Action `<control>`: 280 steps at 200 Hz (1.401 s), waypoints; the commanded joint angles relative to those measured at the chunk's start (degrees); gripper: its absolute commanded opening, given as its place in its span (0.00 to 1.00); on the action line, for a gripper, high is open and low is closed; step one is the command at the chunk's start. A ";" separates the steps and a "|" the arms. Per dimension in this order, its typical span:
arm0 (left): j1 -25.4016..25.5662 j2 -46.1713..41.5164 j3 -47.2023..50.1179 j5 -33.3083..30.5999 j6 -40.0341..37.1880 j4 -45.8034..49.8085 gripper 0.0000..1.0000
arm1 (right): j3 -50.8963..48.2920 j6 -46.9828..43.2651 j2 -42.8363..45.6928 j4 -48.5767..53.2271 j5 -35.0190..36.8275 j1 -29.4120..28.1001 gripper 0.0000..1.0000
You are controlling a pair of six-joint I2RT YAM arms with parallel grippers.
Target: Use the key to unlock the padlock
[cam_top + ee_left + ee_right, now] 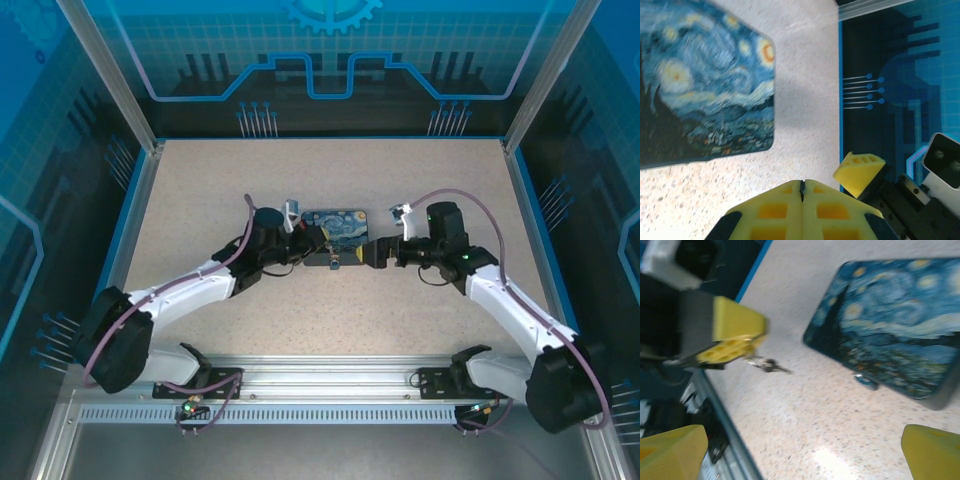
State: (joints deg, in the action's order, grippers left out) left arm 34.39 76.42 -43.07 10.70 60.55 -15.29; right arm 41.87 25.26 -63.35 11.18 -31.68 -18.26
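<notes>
My left gripper [801,186] is shut, with a thin dark sliver pinched between its yellow fingertips. In the right wrist view those fingers [732,337] hold the key [769,365], which sticks out high over the table with a small ring. My right gripper [802,450] stands wide open just across from it, nothing between its fingers. In the top view both grippers, left [318,243] and right [372,253], meet at the front edge of the dark blue swirl-painted box [335,226]. A small teal-dark piece [866,381] sits at that edge; too blurred to tell if it is the padlock.
The speckled table [330,320] stretches open toward the arms' bases. Blue walls and a metal frame [520,140] close in the sides and back. A rail [320,385] runs along the near edge.
</notes>
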 commanded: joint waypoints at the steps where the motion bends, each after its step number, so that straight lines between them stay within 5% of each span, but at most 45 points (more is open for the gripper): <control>1: 0.06 -3.40 -1.76 -5.41 -5.83 0.61 0.00 | -0.92 5.83 1.35 2.32 9.34 1.23 1.00; 84: 0.57 -5.96 1.86 -18.31 -6.61 -13.27 0.00 | 0.71 22.66 -5.14 -14.11 10.50 -2.57 0.99; 133: 2.56 -3.35 4.24 -28.24 -1.91 -22.75 0.00 | -0.35 36.72 -10.35 -37.50 9.44 -5.40 0.82; 176: 5.12 -0.93 4.84 -34.35 -0.52 -28.62 0.00 | 1.76 41.63 -15.45 -47.63 12.36 -9.19 0.48; 280: 7.41 1.18 5.56 -39.75 0.13 -35.78 0.00 | 6.71 48.60 -24.48 -59.58 15.08 -15.06 0.37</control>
State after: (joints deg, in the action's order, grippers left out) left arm 41.15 77.14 -38.06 -26.59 60.12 -47.13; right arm 46.28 72.53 -86.46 -44.14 -17.91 -32.29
